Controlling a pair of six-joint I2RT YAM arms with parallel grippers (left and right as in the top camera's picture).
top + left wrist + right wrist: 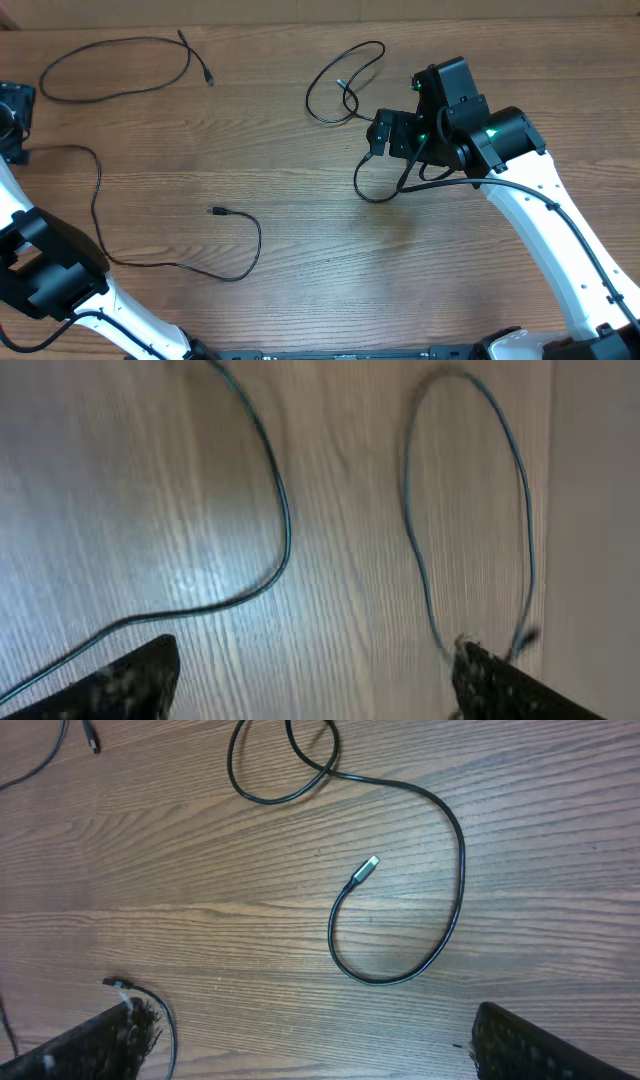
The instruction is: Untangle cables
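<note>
1. My left gripper [315, 665] and right gripper [310, 1025] both gape wide, holding nothing.
2. The thin black cables [260, 240] lie apart on the brown wooden table [300, 250].
3. I'd pinch the silver-tipped plug [366, 868] squarely and lift slowly.

Overhead faces straight down on whole table [320, 280]; wrist cameras look down close; right shares looped cable [462, 870] with overhead.
</note>
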